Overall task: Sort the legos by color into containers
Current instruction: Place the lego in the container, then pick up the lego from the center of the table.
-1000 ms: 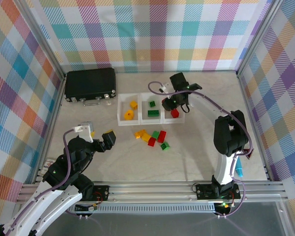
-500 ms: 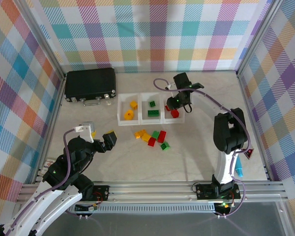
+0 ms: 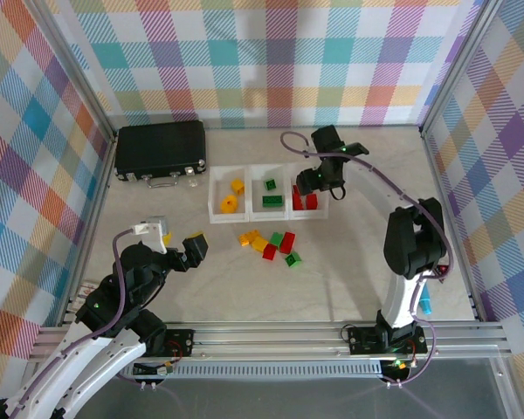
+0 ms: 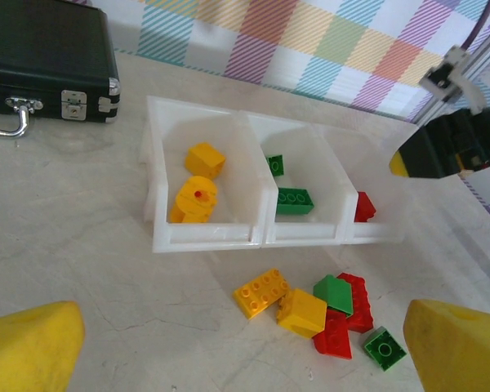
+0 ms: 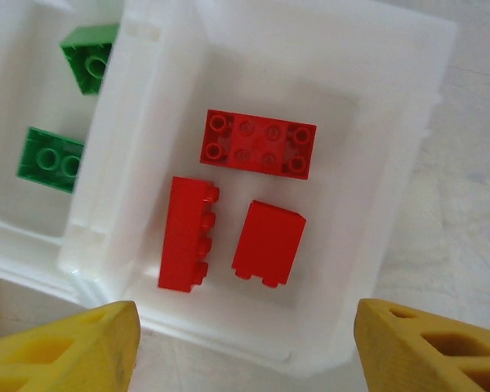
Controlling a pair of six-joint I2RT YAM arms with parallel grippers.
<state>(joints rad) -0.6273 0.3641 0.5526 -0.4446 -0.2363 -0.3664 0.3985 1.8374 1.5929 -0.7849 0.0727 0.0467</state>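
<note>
Right gripper point(image 5: 245, 351) wide open above the right-hand container point(image 5: 392, 163), nothing held.
Three red legos point(image 5: 258, 144) lay inside it, clear of the fingers point(image 5: 65, 347); the left gripper point(image 4: 241, 359) gaped empty too — loose legos point(image 4: 302, 312) heaped before the containers point(image 4: 208, 237).

Open table point(image 3: 140, 205) left of the loose legos point(image 3: 271, 243); black case point(image 3: 161, 150) fills far-left corner.

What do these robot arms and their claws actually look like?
The left arm and right arm match: rounded black joints joined by white links, with a thin lilac cable looping along each. The left gripper and right gripper each have a black body and two chunky yellow fingers. The fingers are wedge-shaped, and the right one's have hollows.
</note>
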